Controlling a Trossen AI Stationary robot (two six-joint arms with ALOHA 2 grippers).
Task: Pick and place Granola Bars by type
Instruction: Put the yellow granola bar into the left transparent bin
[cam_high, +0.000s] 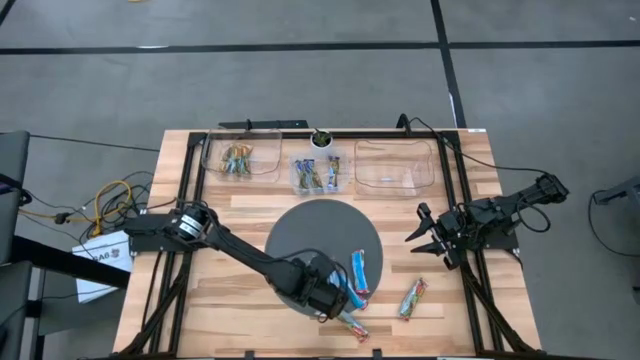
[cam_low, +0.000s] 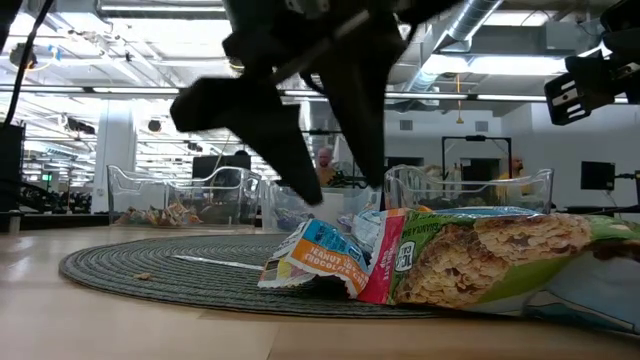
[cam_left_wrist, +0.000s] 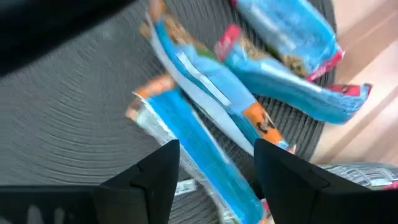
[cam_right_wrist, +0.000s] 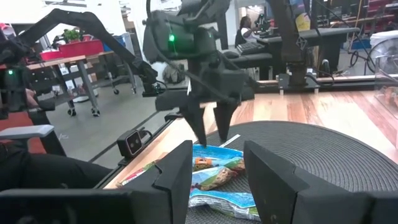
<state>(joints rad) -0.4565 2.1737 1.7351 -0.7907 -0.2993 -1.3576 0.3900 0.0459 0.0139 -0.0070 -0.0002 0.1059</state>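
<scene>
The left gripper hangs with jaws half open and empty over a bright blue bar on the mat's near right edge. The bar's long axis runs between the jaws, not across them. The right gripper waits well apart at the surface's right, jaws open and empty.

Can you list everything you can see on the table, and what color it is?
Table: one, light wood, under everything.
Mat: one, dark grey, round, mid-table.
Bins: three, clear, along the far edge; left bin, middle bin, right bin.
Granola bars: bright blue ones at the mat's near edge; two green-orange bars on the wood; more inside the left and middle bins.
Left gripper: black, open, over the blue bars.
Right gripper: black, open, right of the mat.
</scene>
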